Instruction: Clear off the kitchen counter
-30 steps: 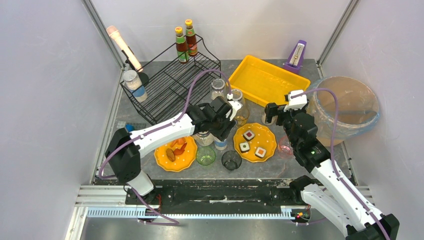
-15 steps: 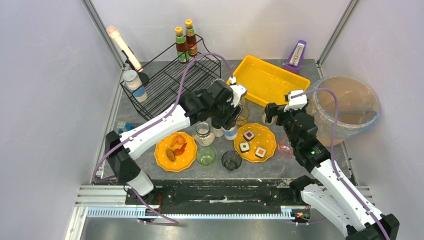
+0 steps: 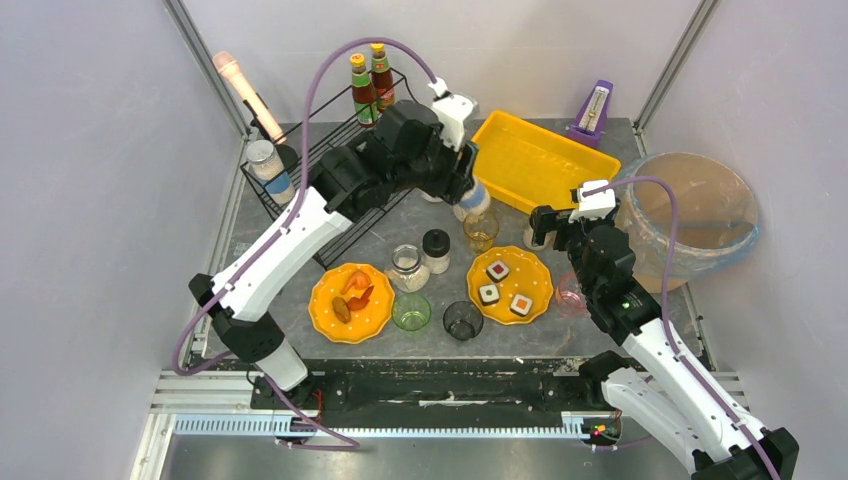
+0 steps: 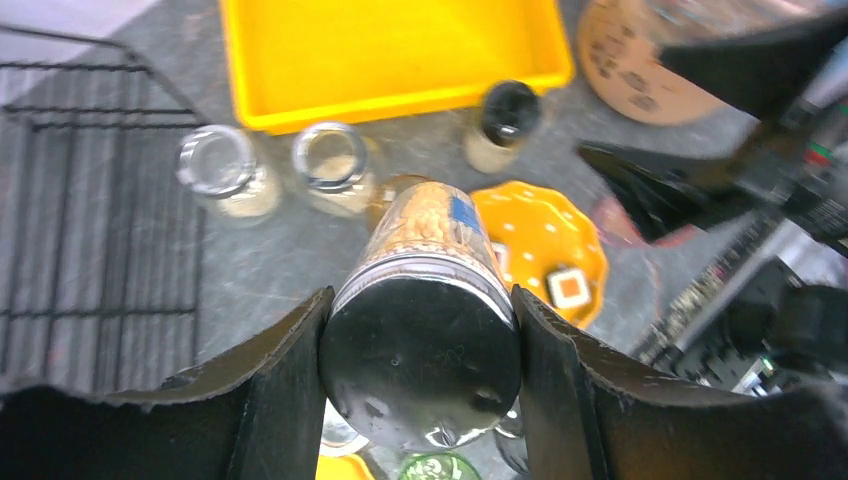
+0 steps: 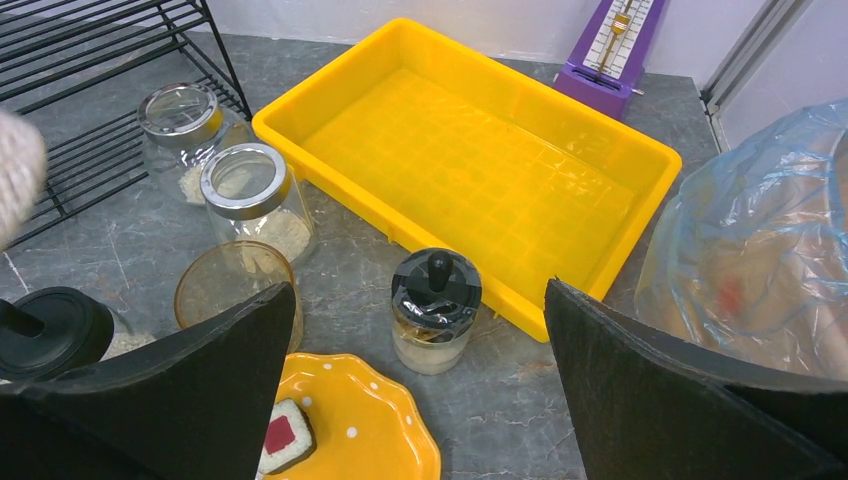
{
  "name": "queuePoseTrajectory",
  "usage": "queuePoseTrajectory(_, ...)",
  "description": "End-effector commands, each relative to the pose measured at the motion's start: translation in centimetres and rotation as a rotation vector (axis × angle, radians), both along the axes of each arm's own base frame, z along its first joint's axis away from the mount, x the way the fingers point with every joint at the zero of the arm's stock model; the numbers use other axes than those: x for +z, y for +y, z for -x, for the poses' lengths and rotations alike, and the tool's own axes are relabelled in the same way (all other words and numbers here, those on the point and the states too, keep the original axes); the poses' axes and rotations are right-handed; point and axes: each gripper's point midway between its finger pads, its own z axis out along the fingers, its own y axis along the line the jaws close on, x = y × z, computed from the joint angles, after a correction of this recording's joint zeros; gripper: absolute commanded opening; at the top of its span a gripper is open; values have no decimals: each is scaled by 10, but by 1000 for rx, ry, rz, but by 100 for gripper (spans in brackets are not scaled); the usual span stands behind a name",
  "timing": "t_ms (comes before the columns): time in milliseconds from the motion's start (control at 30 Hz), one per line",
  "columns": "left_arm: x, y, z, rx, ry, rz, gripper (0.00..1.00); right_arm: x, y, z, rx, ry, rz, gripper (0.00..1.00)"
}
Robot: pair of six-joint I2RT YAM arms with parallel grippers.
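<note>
1. My left fingers [image 4: 270, 390] clamp a clear jar [image 4: 425, 300] — held tilted above the dark-grey tabletop [image 3: 540, 335], beside the yellow tray [image 3: 530, 160].
2. My right fingers [image 5: 160, 400] stand wide apart, empty — over a small black-lidded jar [image 5: 433, 310] on that tabletop.

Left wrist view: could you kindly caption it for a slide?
Left gripper holding a clear cylindrical blue-labelled jar above the dark-grey stone-look kitchen counter.

place: lab test cell | evidence: plain white walls [image 3: 90, 200], aluminium frame posts [image 3: 197, 50] enclosing kitchen counter [image 3: 520, 340]
</note>
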Motion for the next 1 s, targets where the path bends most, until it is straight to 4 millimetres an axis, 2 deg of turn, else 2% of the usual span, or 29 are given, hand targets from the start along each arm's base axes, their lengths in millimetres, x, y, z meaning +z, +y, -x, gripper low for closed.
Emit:
queuePoseTrajectory(0, 27, 53, -52, 254, -102, -20, 2, 14, -2, -1, -16, -51, -6, 98)
queuePoseTrajectory(100, 40, 96, -79, 409, -149, -59, 2, 14, -1, -2, -12, -49, -6, 98)
queuePoseTrajectory(233, 61, 156, -105, 596, -216, -86, 2, 14, 2, -3, 1, -45, -9, 98)
queuePoseTrajectory(400, 79, 225, -126, 781, -257, -92, 2, 12, 5, -4, 13, -35, -6, 98)
queuePoseTrajectory(500, 82, 257, -135, 870, -279, -130, 2, 11, 6, -4, 19, -28, -3, 98)
queuePoseTrajectory(767, 72, 315, -154, 1021, -263, -178, 2, 8, 7, -6, 23, -21, 0, 98)
queuePoseTrajectory(967, 51, 333, -170, 1044, -204, -179, 2, 7, 10, -6, 31, -15, -3, 98)
